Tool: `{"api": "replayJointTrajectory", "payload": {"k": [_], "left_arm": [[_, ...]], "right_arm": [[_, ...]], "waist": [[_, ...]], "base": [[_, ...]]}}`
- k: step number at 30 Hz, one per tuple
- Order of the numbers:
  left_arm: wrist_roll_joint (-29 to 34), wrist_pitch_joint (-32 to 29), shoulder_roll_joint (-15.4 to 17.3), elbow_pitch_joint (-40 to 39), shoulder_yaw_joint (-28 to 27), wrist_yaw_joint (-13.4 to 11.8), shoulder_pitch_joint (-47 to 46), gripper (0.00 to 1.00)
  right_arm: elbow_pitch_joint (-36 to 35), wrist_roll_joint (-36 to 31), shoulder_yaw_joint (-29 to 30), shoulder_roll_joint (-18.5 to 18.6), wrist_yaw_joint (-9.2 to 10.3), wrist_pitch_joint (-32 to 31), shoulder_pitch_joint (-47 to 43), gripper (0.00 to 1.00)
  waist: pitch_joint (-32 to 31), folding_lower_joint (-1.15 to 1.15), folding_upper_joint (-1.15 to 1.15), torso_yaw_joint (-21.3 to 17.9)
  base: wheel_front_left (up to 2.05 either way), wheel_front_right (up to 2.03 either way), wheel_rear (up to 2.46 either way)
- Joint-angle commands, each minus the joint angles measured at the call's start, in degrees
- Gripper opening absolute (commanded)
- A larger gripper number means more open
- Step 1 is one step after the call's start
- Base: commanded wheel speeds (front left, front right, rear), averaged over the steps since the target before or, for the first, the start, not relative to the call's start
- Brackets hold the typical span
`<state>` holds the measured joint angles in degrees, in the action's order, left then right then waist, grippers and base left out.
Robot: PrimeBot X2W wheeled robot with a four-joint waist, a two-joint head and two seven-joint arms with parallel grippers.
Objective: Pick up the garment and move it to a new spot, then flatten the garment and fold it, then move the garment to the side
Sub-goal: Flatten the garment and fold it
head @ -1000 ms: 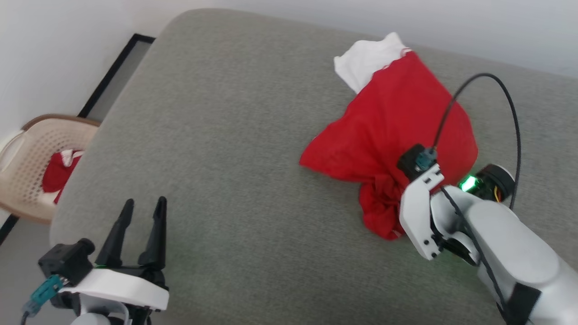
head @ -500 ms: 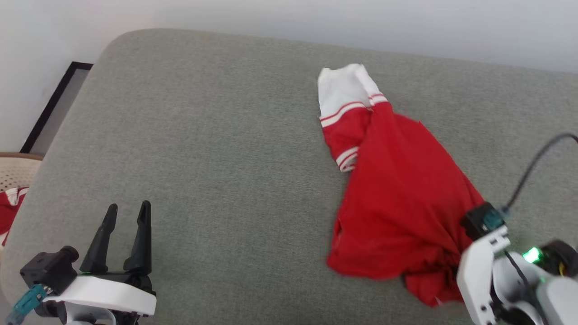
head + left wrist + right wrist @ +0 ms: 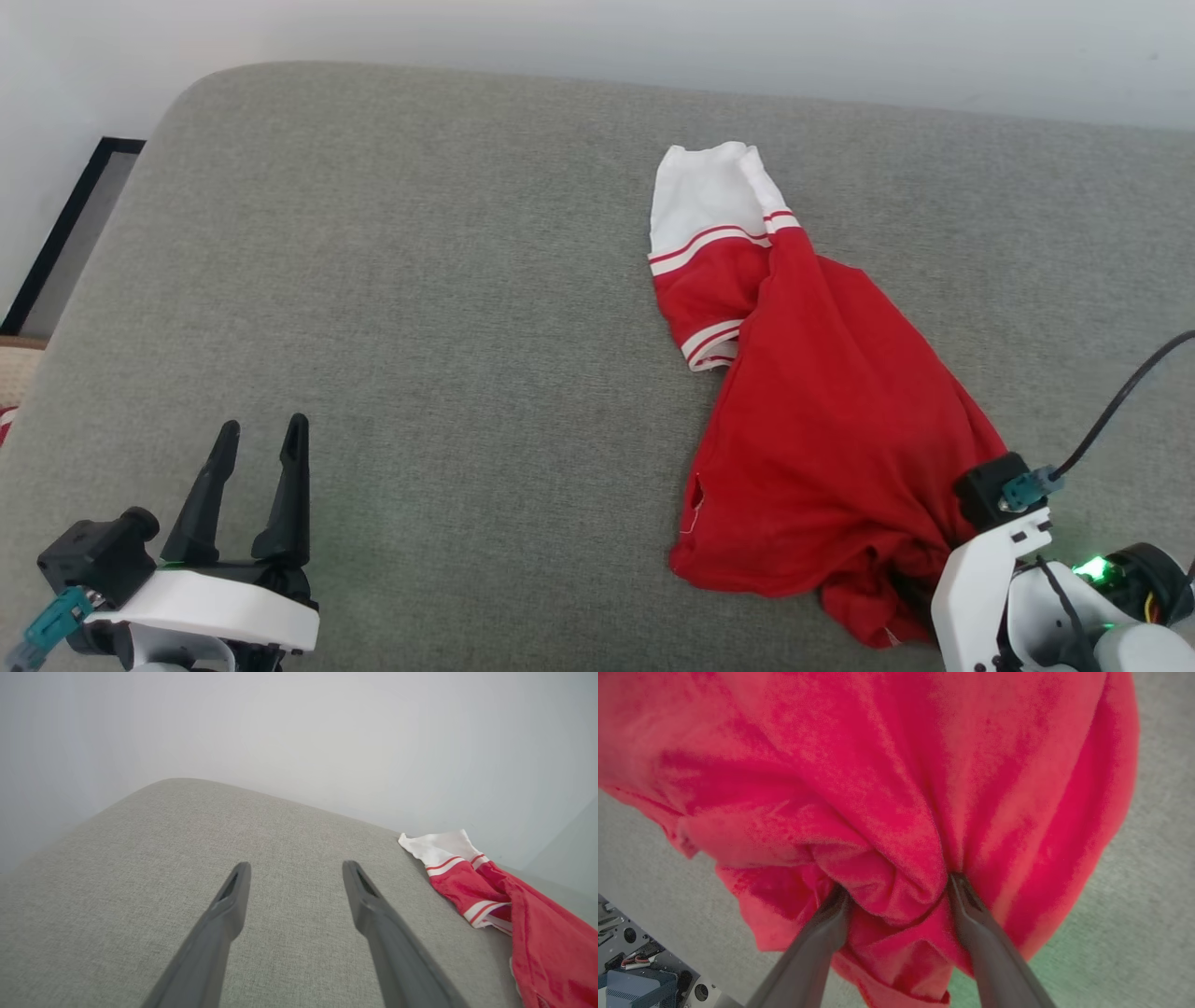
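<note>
Nearest me, my left gripper (image 3: 263, 425) hovers wide and empty over the grey cushion (image 3: 420, 280), well apart from the work. At the near right, my right gripper (image 3: 897, 884) has its two fingers spread wide, with a bunched wad of red cloth sitting between them, slack rather than pinched. The garment (image 3: 831, 411) lies on the cushion's right half. It runs from that crumpled near end away to a white sleeve (image 3: 700, 191) with red-striped trim at its far end, short of the pale wall (image 3: 597, 37). It looks to me light, soft and limp: it will sag, drag on the weave and fold over on itself rather than slide or keep a shape, and nothing about it can break. For flattening, I judge the better holds to be two spread points on an edge, the sleeve end and the near hem, pinching a single layer where I can and not the wad.
</note>
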<state>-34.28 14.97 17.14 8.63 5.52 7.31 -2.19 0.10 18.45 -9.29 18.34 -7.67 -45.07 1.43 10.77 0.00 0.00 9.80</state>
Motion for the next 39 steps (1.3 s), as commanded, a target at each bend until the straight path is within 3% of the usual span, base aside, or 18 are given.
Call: {"api": "replayJointTrajectory", "payload": {"k": [1, 10, 18, 24, 33, 34, 35, 36, 39], "left_arm": [[0.1, 0.3, 0.4, -0.1, -0.1, 0.1, -0.2, 1.0], [-0.1, 0.3, 0.7, -0.2, -0.1, 0.1, 0.8, 1.0], [-0.4, 0.3, 0.8, 0.3, 2.0, 0.1, -0.6, 1.0], [-1.5, 0.3, 0.4, 1.2, 4.5, 0.1, -2.5, 1.0], [-2.2, 0.3, -0.5, 2.3, 6.0, 0.1, -5.0, 1.0], [-2.2, 0.3, -0.6, 2.4, 5.9, 0.1, -5.0, 1.0], [-2.2, 0.3, -0.6, 2.6, 5.8, 0.1, -5.0, 1.0], [-2.1, 0.3, -0.8, 2.6, 5.7, 0.1, -5.0, 1.0], [-2.0, 0.3, -1.0, 2.6, 5.0, 0.1, -4.5, 1.0]], "right_arm": [[0.3, -0.8, 0.8, 0.2, 0.33, -0.5, -1.4, 1.0], [-9.2, -2.1, 2.7, -0.9, 0.19, -0.9, -0.7, 1.0], [-15.1, -2.1, -2.3, 0.3, 0.19, -2.9, 1.0, 1.0], [-9.4, -2.4, -10.1, 2.6, 0.19, -4.9, 6.0, 1.0], [6.6, -3.4, -21.6, 5.8, 0.19, -2.4, 15.4, 1.0], [8.2, -2.6, -22.3, 5.9, 0.19, -2.1, 16.1, 0.73], [9.5, -1.9, -22.5, 5.5, 0.2, -1.7, 16.5, 0.13], [10.1, -1.9, -23.1, 5.7, 0.2, -1.1, 17.3, 0.0], [10.1, -0.3, -20.7, 5.1, 0.2, 1.8, 18.7, 0.0]], "waist": [[-0.1, 0.0, 0.0, -0.4], [-0.6, 0.0, 0.0, -1.3], [-0.6, 0.0, 0.0, 0.5], [0.7, 0.0, 0.0, 4.3], [2.9, 0.0, 0.0, 8.5], [3.1, 0.0, 0.0, 8.8], [3.1, 0.0, 0.0, 8.9], [3.1, 0.0, 0.0, 9.0], [3.0, 0.0, 0.0, 8.9]], "base": [[0.0, 0.0, 0.0], [0.0, 0.0, 0.0], [0.0, 0.0, 0.0], [0.0, 0.0, 0.0], [0.0, 0.0, 0.0], [0.0, 0.0, 0.0], [0.0, 0.0, 0.0], [0.0, 0.0, 0.0], [0.0, 0.0, 0.0]]}}
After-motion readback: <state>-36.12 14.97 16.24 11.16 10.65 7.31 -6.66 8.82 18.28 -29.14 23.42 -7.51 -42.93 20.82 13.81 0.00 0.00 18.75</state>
